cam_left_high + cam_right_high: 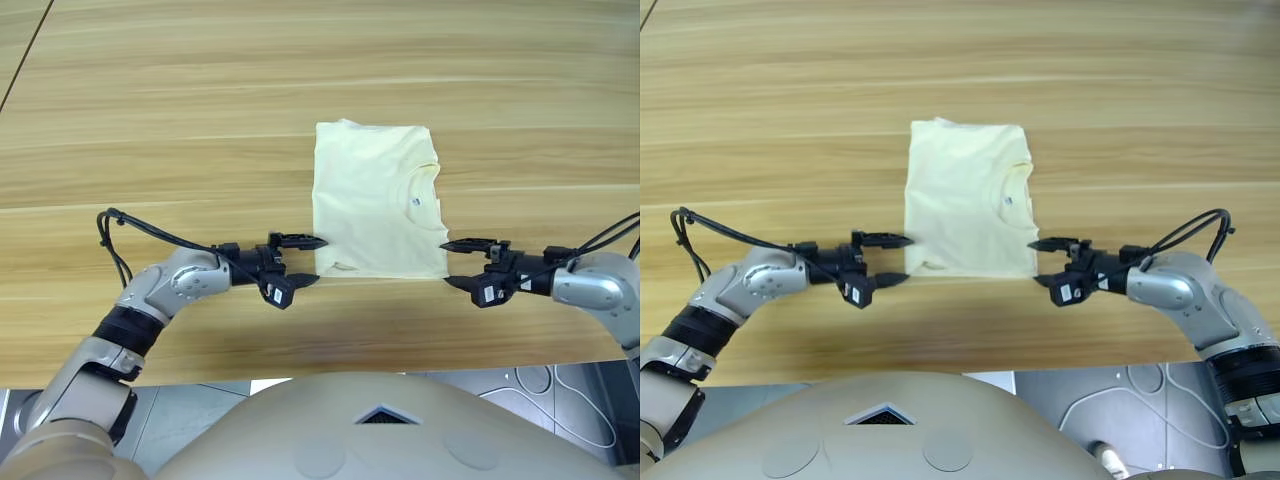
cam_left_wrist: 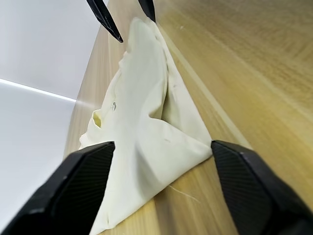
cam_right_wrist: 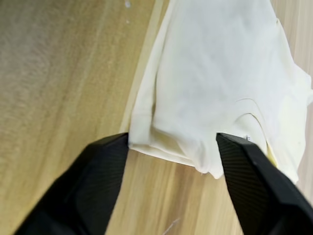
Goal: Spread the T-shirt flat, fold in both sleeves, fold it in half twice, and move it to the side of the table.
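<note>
A pale yellow T-shirt [image 1: 375, 200] lies folded into an upright rectangle on the middle of the wooden table [image 1: 150, 120], collar toward the right. My left gripper [image 1: 320, 260] is open at the shirt's near left corner [image 2: 195, 149], one black finger [image 2: 83, 186] on each side of it. My right gripper [image 1: 446, 264] is open at the near right corner [image 3: 166, 142], which lies between its fingers [image 3: 259, 186]. Both grippers point inward at each other, low over the table. The right gripper's fingertips [image 2: 105, 19] appear beyond the shirt in the left wrist view.
Bare wood stretches to the left, right and far side of the shirt. The table's near edge [image 1: 300, 370] runs just behind both grippers. Below it at the right lie grey floor and white cables [image 1: 560, 400].
</note>
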### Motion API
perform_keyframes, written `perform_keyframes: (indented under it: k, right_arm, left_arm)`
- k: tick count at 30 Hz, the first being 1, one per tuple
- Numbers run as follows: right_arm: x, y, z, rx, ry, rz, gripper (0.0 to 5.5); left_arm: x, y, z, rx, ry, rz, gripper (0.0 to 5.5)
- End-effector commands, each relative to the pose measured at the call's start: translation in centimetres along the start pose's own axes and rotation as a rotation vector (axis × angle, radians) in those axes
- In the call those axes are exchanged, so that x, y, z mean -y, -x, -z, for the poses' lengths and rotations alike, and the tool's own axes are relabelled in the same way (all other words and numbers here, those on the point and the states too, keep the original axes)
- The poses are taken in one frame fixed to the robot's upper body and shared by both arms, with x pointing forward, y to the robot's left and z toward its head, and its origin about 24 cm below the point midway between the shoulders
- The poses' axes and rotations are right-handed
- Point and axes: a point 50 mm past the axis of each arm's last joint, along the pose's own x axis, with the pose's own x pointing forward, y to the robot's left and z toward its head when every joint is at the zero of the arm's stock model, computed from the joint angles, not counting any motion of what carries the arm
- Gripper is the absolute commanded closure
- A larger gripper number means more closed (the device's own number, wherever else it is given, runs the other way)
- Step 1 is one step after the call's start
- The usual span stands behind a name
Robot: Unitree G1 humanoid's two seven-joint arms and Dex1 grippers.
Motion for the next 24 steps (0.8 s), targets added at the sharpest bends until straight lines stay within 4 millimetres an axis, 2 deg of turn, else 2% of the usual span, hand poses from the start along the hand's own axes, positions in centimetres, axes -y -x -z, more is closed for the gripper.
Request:
perform_keyframes:
  k: [1,10,13,22,24]
  right_arm:
    - [-3.0,-0.9,0.8,-0.068,-0.056,-0.167,3.16]
    - [-3.0,-1.9,0.5,-0.037,-0.047,-0.164,4.99]
    - [-2.7,-2.1,0.4,-0.028,-0.042,-0.158,5.43]
    - [-2.5,-2.2,0.2,-0.020,-0.034,-0.152,5.48]
    - [-2.5,-2.2,0.1,-0.015,-0.035,-0.151,5.48]
  left_arm:
    - [2.4,0.2,0.9,-0.075,0.027,0.160,2.44]
    - [2.8,0.2,1.0,-0.085,0.037,0.196,4.08]
    - [3.0,0.3,1.0,-0.088,0.040,0.209,4.46]
    - [3.1,0.5,1.1,-0.088,0.050,0.225,5.49]
    - [3.2,0.5,0.8,-0.064,0.066,0.226,5.50]
